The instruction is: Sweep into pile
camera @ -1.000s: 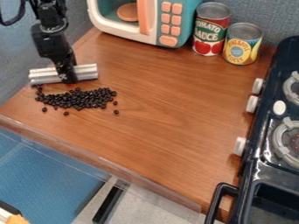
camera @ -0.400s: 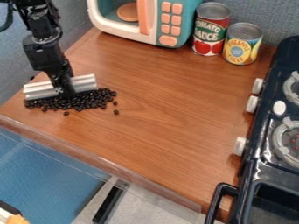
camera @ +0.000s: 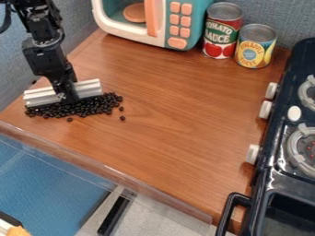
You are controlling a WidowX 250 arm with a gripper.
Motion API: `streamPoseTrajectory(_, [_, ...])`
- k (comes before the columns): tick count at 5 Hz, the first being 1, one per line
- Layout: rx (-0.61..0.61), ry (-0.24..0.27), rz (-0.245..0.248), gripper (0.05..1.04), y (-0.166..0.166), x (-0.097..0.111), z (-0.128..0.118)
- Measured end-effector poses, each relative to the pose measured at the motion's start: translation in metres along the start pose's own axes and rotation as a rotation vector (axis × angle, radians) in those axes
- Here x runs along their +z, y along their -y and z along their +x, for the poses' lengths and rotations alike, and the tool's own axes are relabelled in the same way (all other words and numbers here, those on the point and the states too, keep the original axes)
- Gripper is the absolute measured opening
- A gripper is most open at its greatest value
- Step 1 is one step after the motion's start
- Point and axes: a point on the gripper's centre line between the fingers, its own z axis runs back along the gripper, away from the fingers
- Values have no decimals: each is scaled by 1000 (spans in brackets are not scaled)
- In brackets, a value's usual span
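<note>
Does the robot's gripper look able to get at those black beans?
Probably yes, by pushing rather than grabbing: the gripper holds a silver bar at the back edge of the beans, with nothing in between.

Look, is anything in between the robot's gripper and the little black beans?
Yes, the silver bar that the gripper holds. It lies along the far edge of the black beans. I see nothing else in the way.

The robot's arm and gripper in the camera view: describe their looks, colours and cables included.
The arm is black, built of blocky, boxy segments with rounded joints. A dark cable loops beside its upper part. The gripper is black too.
</note>
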Motion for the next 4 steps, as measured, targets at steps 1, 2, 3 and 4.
streamPoseTrajectory(1, [9, -14, -25, 388, 13, 11, -4])
streamPoseTrajectory(2, [5, -17, -48, 388, 26, 25, -10])
streamPoseTrajectory(3, [-9, -11, -52, 388, 36, 28, -16])
streamPoseTrajectory(4, [-29, 14, -17, 388, 45, 10, -20])
